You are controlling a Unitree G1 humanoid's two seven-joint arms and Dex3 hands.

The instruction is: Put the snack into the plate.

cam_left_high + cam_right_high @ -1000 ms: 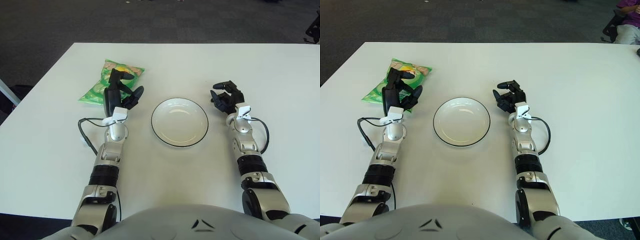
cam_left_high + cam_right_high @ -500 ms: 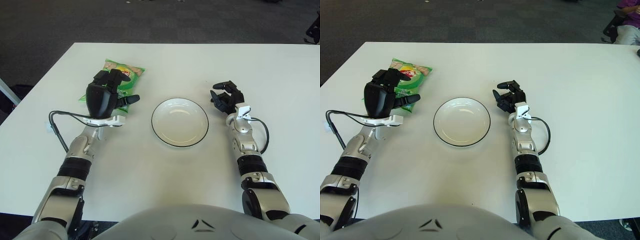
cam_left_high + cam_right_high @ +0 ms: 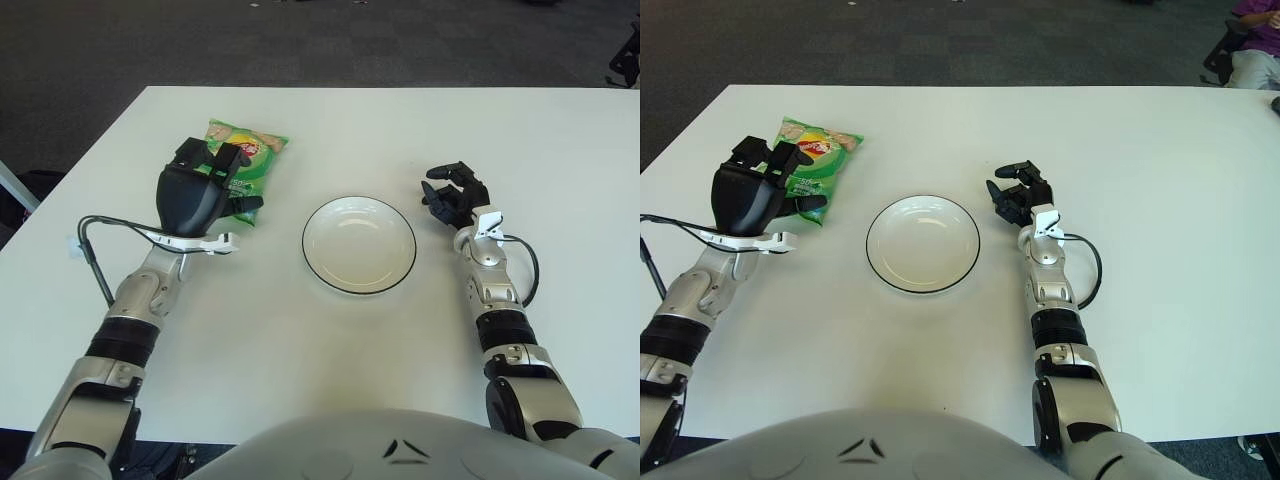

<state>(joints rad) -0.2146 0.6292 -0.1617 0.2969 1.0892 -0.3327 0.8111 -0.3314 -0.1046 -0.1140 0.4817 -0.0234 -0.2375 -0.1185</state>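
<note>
Risk: left hand (image 3: 200,195) comes down on only the near end of the snack (image 3: 243,160); the bag is slick, so it could slide off toward the far bench (image 3: 400,120) edge, not toward the plate (image 3: 359,243). Fingers spread, over the bag; contact unclear, nothing gripped. Right hand (image 3: 452,195) idle, right of plate.

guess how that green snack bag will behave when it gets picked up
The snack bag looks like a puffy foil pouch, so probably light and crinkly, sagging if pinched at one end. Its glossy film may slip under the left hand.
</note>
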